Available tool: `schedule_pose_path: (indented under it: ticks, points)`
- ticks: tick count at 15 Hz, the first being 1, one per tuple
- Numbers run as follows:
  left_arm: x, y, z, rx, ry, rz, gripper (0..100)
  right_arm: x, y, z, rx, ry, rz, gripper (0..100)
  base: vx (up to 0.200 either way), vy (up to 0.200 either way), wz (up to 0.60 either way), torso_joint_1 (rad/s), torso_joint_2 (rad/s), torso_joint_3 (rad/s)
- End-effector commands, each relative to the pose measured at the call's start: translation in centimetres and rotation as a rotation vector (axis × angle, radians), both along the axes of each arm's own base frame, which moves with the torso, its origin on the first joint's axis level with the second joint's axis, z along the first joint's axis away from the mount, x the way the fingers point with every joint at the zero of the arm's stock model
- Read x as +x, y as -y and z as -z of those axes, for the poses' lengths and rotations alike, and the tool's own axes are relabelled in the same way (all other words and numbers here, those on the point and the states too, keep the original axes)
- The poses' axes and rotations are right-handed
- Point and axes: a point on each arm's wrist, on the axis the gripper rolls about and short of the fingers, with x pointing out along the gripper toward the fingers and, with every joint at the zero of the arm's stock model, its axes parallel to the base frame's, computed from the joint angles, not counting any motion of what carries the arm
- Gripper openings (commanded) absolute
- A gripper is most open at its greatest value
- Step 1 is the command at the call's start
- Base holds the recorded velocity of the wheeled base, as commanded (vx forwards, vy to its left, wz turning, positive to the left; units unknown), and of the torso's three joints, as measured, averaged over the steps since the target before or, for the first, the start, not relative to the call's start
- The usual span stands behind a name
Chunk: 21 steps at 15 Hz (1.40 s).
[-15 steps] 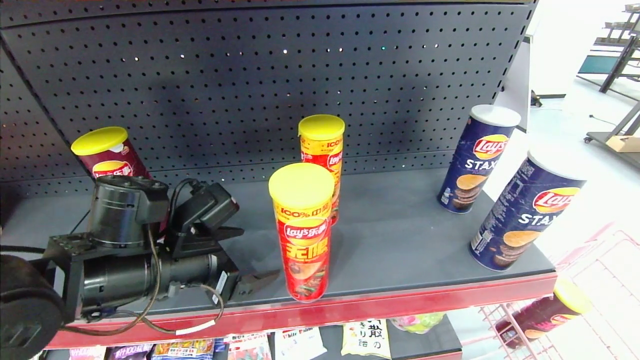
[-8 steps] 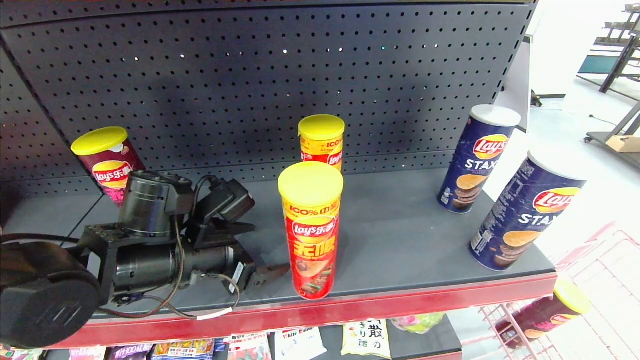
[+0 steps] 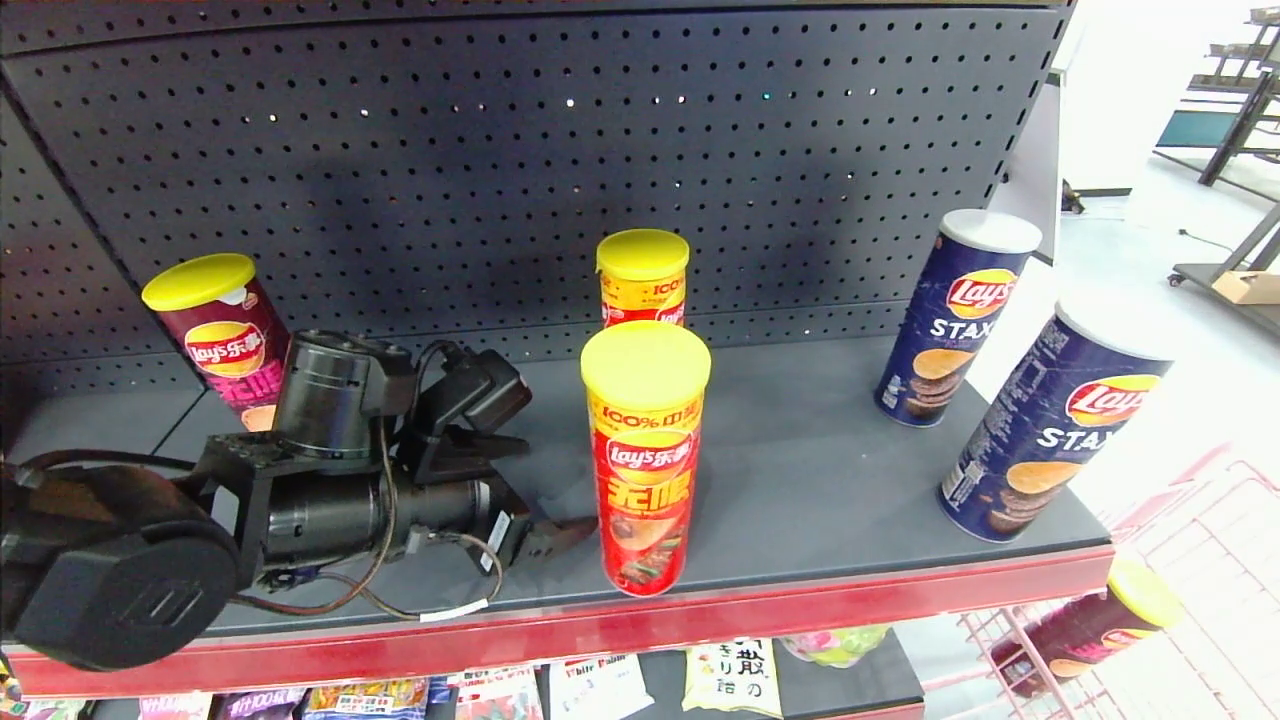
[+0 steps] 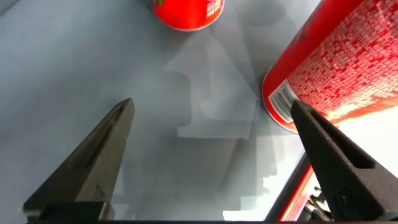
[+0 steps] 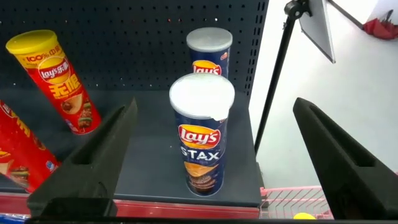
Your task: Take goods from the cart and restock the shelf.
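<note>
On the grey shelf (image 3: 800, 480) a red chip can with a yellow lid (image 3: 645, 470) stands upright near the front edge. My left gripper (image 3: 558, 487) lies low on the shelf just left of it, open, with its near fingertip at the can's base. In the left wrist view the gripper (image 4: 211, 106) holds nothing, and the can (image 4: 336, 62) stands just beyond one fingertip. A second red can (image 3: 643, 275) stands behind. My right gripper (image 5: 215, 102) is open, off the shelf's front, facing two blue cans (image 5: 202, 137).
A maroon can (image 3: 225, 335) stands at the back left. The two blue cans (image 3: 955, 320) (image 3: 1050, 420) stand at the shelf's right end. A pink wire cart (image 3: 1200, 600) at lower right holds another maroon can (image 3: 1080, 625). Snack bags (image 3: 620, 685) fill the shelf below.
My left arm has slid to the right along the shelf, and the front red can has shifted right with it, still upright. The other cans have not moved.
</note>
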Motion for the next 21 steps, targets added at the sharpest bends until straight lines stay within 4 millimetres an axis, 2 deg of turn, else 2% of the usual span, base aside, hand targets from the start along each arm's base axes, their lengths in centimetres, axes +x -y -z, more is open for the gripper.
schedule_pose_path:
  ticks: [1, 4, 6, 8, 11, 13, 14, 15, 17, 19, 20, 21]
  points:
    - [0.0, 0.1, 0.0, 0.0, 0.001, 0.003, 100, 0.1, 0.0, 0.1, -0.002, -0.004, 0.0, 100, 0.0, 0.0, 0.0, 0.0, 0.0, 0.0]
    - [-0.4, -0.6, -0.5, -0.007, 0.016, -0.016, 100, 0.1, 0.0, 0.5, -0.006, -0.016, -0.002, 100, 0.0, 0.0, 0.0, 0.0, 0.0, 0.0]
    - [-2.2, -3.0, -1.9, -0.021, 0.058, -0.079, 100, 0.1, -0.1, 1.3, -0.015, -0.042, -0.01, 100, 0.0, 0.0, 0.0, 0.0, 0.0, 0.0]
    - [-5.9, -5.8, -3.1, -0.045, 0.114, -0.131, 100, -0.1, 0.0, 2.2, -0.022, -0.059, -0.022, 100, 0.0, 0.0, 0.0, 0.0, 0.0, 0.0]
    - [-15.5, -12.3, -3.8, -0.042, 0.274, -0.465, 100, -2.4, 0.8, 5.2, -0.044, -0.07, -0.005, 100, 0.0, 0.0, 0.0, 0.0, 0.0, 0.0]
    - [-21.3, -14.0, -3.9, -0.082, 0.27, -0.614, 100, -4.1, 1.6, 7.3, -0.049, -0.086, 0.07, 100, 0.0, 0.0, 0.0, 0.0, 0.0, 0.0]
    - [-23.1, -14.1, -3.6, -0.128, 0.246, -0.633, 100, -4.5, 1.8, 7.7, -0.05, -0.087, 0.096, 100, 0.0, 0.0, 0.0, 0.0, 0.0, 0.0]
    - [-25.4, -14.3, -2.4, -0.159, 0.214, -0.652, 100, -4.9, 1.9, 8.5, -0.056, -0.119, 0.112, 100, 0.0, 0.0, 0.0, 0.0, 0.0, 0.0]
    - [-27.9, -14.6, -0.4, -0.147, 0.189, -0.659, 100, -5.5, 2.1, 9.7, -0.056, -0.171, 0.117, 100, 0.0, 0.0, 0.0, 0.0, 0.0, 0.0]
    - [-28.0, -14.7, -0.8, -0.175, 0.204, -0.594, 100, -5.2, 2.1, 9.6, -0.065, -0.19, 0.137, 100, 0.0, 0.0, 0.0, 0.0, 0.0, 0.0]
    - [-28.0, -14.8, -1.1, -0.208, 0.215, -0.511, 100, -4.9, 2.1, 9.6, -0.073, -0.209, 0.19, 100, 0.0, 0.0, 0.0, 0.0, 0.0, 0.0]
    - [-27.9, -14.9, -1.0, -0.196, 0.225, -0.499, 100, -4.5, 2.2, 10.0, -0.089, -0.246, 0.237, 100, 0.0, 0.0, 0.0, 0.0, 0.0, 0.0]
